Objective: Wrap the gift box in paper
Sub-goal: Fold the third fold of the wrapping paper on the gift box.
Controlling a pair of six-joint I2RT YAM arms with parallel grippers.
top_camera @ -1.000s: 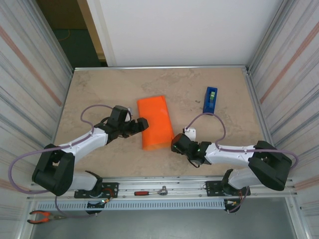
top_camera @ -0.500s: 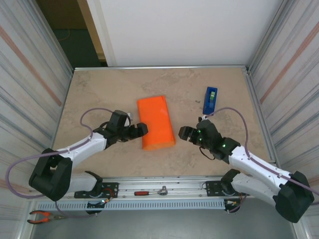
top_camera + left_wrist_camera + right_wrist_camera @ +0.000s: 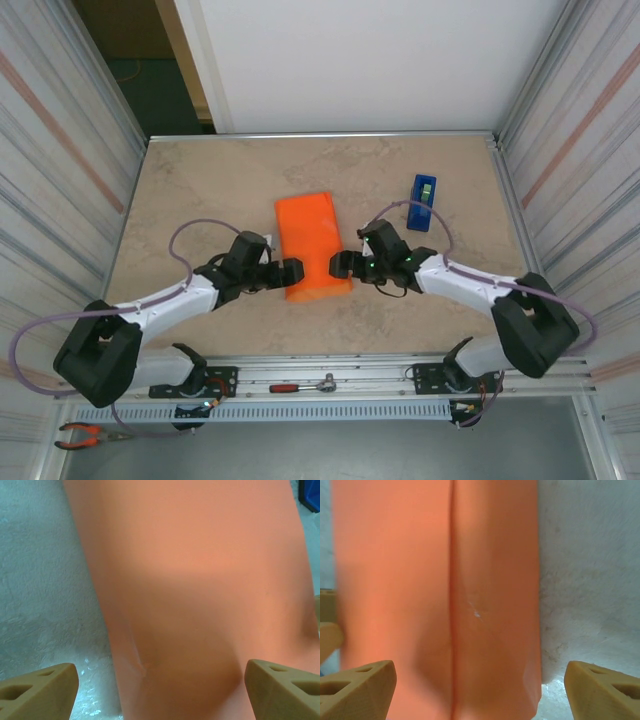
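Top external: oblong, seemingly matte paper [image 3: 312,245]

Item count, table and front rail
One orange-wrapped gift box [image 3: 312,245], one blue tape dispenser [image 3: 422,201], two grippers: left gripper [image 3: 293,272], right gripper [image 3: 338,266]; one ratchet [image 3: 305,385], one pliers [image 3: 85,434].

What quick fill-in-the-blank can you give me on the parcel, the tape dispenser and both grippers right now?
The paper covering the gift box is bright ____.
The tape dispenser stands on the ____ arm's side of the box.
The left gripper and right gripper both have their jaws ____.
Missing words: orange; right; open.
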